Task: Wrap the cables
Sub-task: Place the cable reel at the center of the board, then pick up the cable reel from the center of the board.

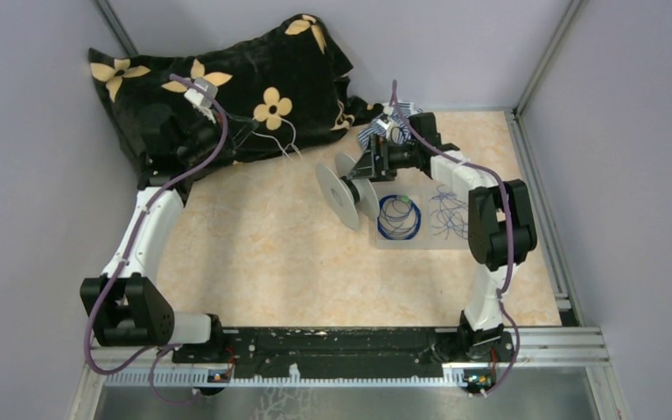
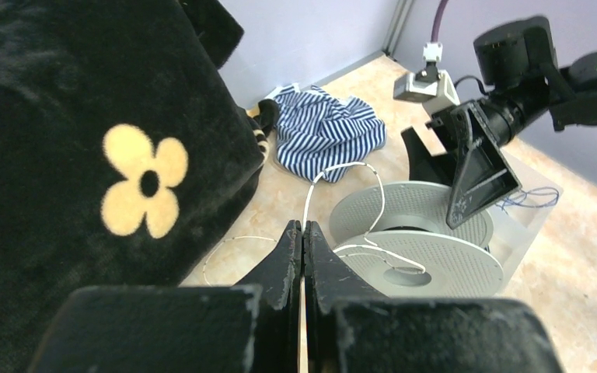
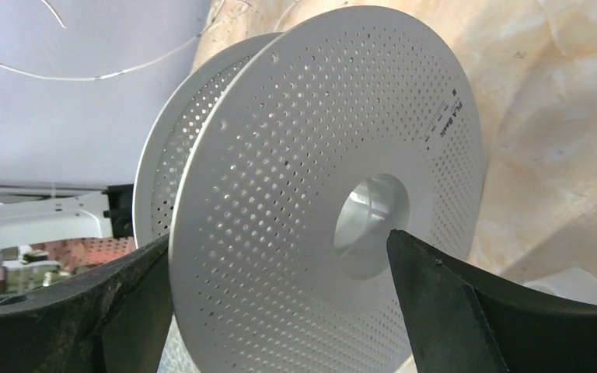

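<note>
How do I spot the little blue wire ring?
Look at the tan table, just right of the big white spool. A pale clear tray lies there, and the blue wire ring is on its left half. It is a neat round loop, while the wire beside it is a loose scribble.

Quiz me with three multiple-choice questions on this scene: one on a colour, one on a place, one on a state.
1. What colour are the flowers on the black blanket? A red; B yellow; C blue.
2. Where does the blue cable ring lie? A on the clear tray beside the spool; B on the blanket; C wound on the spool.
3. How do the left arm's fingers stand? A wide apart; B around the spool; C shut.

Answers: B, yellow petals show on the black plush. A, the top view shows the ring on the tray next to the spool. C, the left wrist view shows them pressed together on a whitish wire.
</note>
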`<action>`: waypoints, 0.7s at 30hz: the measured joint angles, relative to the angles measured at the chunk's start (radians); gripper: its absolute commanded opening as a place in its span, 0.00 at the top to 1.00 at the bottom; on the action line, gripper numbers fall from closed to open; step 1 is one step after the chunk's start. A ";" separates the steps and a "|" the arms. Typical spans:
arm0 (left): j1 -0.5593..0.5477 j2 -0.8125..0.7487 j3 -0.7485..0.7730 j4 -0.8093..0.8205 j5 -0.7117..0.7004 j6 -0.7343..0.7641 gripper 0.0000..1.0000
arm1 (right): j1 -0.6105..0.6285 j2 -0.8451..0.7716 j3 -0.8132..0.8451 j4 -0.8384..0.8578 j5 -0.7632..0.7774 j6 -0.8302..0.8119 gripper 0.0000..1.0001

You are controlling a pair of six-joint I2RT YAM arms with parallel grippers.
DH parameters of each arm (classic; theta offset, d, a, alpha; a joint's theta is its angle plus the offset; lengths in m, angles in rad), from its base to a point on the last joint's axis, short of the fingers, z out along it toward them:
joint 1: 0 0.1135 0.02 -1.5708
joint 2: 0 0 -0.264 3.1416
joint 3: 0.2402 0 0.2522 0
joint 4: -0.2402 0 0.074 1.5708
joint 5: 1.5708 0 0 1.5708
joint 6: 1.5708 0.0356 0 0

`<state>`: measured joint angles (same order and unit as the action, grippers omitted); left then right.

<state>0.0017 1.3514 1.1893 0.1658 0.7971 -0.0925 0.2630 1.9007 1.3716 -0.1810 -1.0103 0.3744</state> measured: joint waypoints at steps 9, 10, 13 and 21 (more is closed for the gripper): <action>-0.053 -0.001 -0.008 -0.044 0.004 0.084 1.00 | 0.000 -0.057 0.026 -0.080 0.084 -0.090 0.01; -0.057 -0.002 -0.008 -0.050 0.004 0.092 1.00 | 0.000 -0.063 0.026 -0.090 0.095 -0.101 0.01; -0.072 -0.001 0.002 -0.101 -0.001 0.135 1.00 | 0.000 -0.081 0.037 -0.128 0.130 -0.138 0.02; -0.177 0.003 0.079 -0.258 -0.070 0.243 1.00 | 0.000 -0.179 0.038 -0.191 0.221 -0.256 0.10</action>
<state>-0.1749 1.3540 1.2678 -0.0925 0.7273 0.1501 0.2630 1.7222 1.4097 -0.3717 -0.7891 0.1184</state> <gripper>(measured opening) 0.007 0.931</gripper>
